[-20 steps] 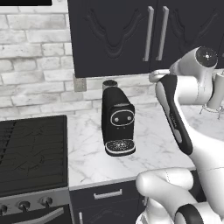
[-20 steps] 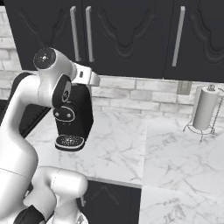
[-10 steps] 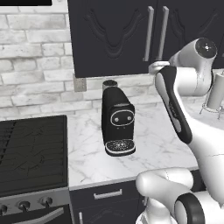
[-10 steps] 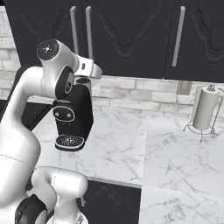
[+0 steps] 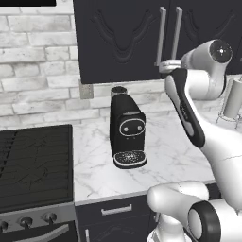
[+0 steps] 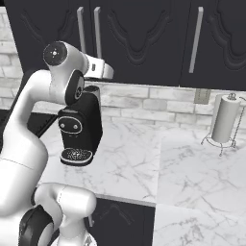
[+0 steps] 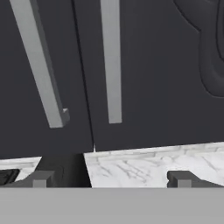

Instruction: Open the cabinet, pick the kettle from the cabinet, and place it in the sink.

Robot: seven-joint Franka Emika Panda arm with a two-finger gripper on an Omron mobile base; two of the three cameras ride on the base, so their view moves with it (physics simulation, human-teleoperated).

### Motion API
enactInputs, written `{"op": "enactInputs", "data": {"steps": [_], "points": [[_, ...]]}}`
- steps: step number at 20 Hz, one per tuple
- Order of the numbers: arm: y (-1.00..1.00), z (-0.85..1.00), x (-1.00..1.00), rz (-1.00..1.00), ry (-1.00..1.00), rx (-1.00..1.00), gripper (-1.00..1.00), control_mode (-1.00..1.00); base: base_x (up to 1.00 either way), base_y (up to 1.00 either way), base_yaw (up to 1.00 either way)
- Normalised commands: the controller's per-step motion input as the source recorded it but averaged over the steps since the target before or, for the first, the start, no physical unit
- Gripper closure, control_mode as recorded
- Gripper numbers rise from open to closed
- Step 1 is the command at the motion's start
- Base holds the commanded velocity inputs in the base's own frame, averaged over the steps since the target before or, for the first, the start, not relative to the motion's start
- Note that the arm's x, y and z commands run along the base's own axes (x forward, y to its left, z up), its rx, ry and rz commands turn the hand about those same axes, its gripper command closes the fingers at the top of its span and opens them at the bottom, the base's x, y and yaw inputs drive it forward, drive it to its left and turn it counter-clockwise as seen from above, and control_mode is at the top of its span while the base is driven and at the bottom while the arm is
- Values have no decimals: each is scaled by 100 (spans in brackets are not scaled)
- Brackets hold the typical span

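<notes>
My gripper point(image 7: 109, 178) is raised in front of the cabinet point(image 5: 123, 38), near its lower edge, with my jaws spread wide and nothing between them. In the hand view the two long silver handles point(image 7: 111, 61) hang just either side of the seam where the closed doors meet, and both end a little above the cabinet's bottom edge. My finger tips point(image 7: 38, 179) sit lower than that edge, apart from the doors. Below the cabinet there is an open gap down to the marble counter point(image 6: 144, 158). The black coffee machine point(image 5: 126, 130) stands on that counter under the cabinet, its top close to the cabinet's underside. A paper towel holder point(image 6: 225, 120) stands well off to the right of the cabinet doors I face. With the doors shut I cannot see the kettle.
</notes>
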Motion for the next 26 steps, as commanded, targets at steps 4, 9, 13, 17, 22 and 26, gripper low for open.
{"op": "enactInputs", "data": {"steps": [4,9,13,17,22,26], "points": [[0,15,30,0,-7,0,-100,-100,0,0,0],[0,21,33,0,0,0,-100,-100,0,0,0],[-1,24,34,0,0,0,-100,-100,0,0,0],[-2,26,35,0,0,0,-100,-100,0,0,0],[0,19,34,0,0,0,-100,-100,0,0,0],[-4,7,34,0,0,0,-100,-100,0,0,0]]}}
